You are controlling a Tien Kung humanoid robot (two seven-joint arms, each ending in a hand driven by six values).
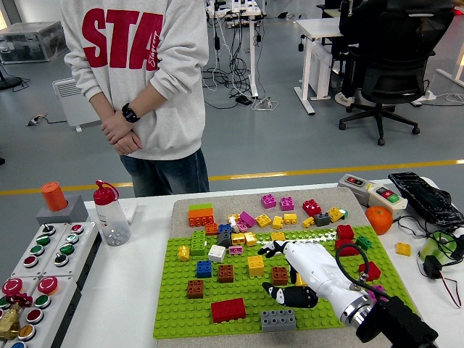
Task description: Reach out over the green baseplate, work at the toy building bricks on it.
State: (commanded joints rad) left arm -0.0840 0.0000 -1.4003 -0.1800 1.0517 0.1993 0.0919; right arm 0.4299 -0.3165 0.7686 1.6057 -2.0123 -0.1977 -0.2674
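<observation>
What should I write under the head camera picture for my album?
Robot's right hand reaches over the green baseplate of toy bricks while a person watches.
</observation>
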